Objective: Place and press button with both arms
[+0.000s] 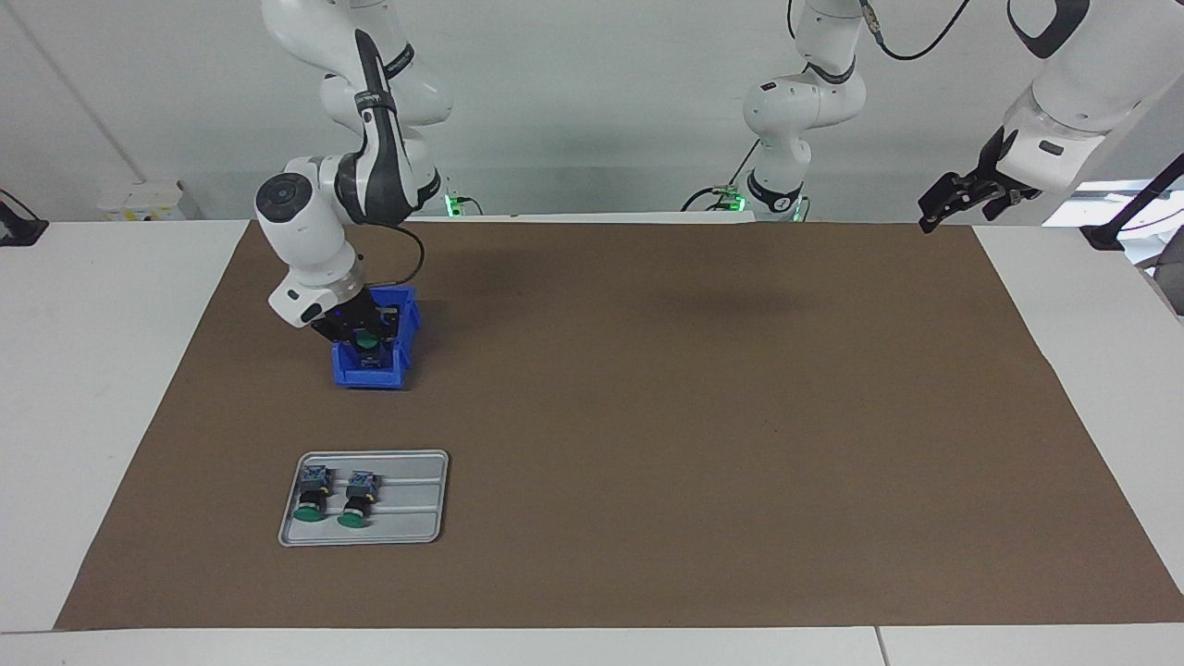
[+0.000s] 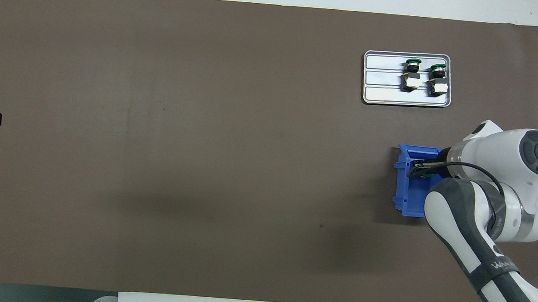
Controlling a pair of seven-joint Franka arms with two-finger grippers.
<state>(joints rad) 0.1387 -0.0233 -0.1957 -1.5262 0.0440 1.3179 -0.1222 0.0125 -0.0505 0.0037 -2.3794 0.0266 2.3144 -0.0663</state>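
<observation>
My right gripper (image 1: pixel 366 337) is down inside the blue bin (image 1: pixel 396 372), and the green cap of a button (image 1: pixel 368 341) shows right at its tip. I cannot tell whether it grips that button. From overhead the right gripper (image 2: pixel 418 169) sits in the blue bin (image 2: pixel 405 196) and the arm hides the button. Two more buttons (image 1: pixel 312 493) (image 1: pixel 355 499) lie on their sides in the grey tray (image 1: pixel 412 504), also seen from overhead as buttons (image 2: pixel 411 75) (image 2: pixel 438 80) in the tray (image 2: pixel 380 94). My left gripper (image 1: pixel 943 205) waits open in the air at the left arm's end of the table.
A brown mat (image 1: pixel 694 416) covers most of the white table. Two slimmer white arms with green-lit bases (image 1: pixel 777 199) stand at the robots' edge. The tray lies farther from the robots than the bin.
</observation>
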